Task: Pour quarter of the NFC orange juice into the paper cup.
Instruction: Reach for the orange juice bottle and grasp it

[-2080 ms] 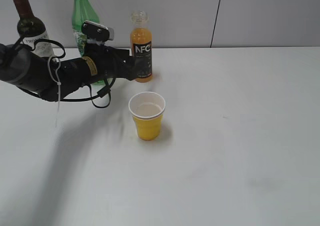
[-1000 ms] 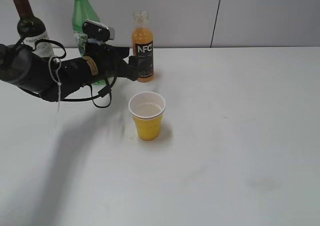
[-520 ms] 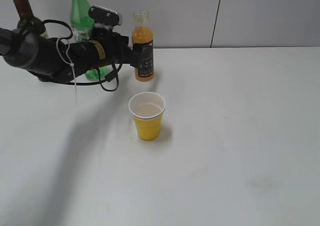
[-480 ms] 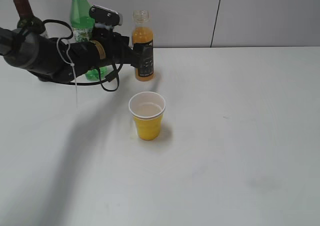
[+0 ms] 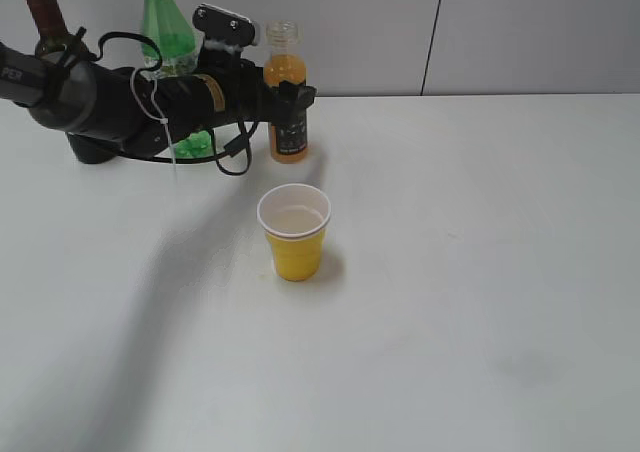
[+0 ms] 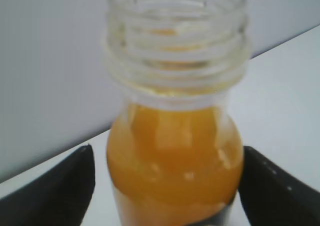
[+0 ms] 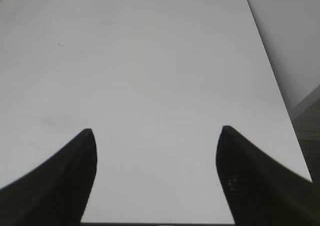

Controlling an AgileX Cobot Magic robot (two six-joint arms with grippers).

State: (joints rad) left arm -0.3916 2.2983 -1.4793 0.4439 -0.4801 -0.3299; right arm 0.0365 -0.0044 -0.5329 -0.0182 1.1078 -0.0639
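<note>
white table [image 5: 480,302] with wide bare surface to the right and front; grey wall just behind the bottles at the far left edge. nfc orange juice [image 5: 286,94]: small clear bottle, uncapped, orange liquid up to the shoulder, black label, upright near the wall, standing on the table. paper cup [image 5: 294,231]: yellow, white rim, upright, in front of the bottle and apart from it. left gripper [image 5: 288,102]: jaws open on both sides of the bottle body below the neck. right gripper [image 7: 155,176]: jaws spread wide over bare table, holding nothing. green bottle [image 5: 170,52] and wine bottle [image 5: 45,17] behind the left arm.
</note>
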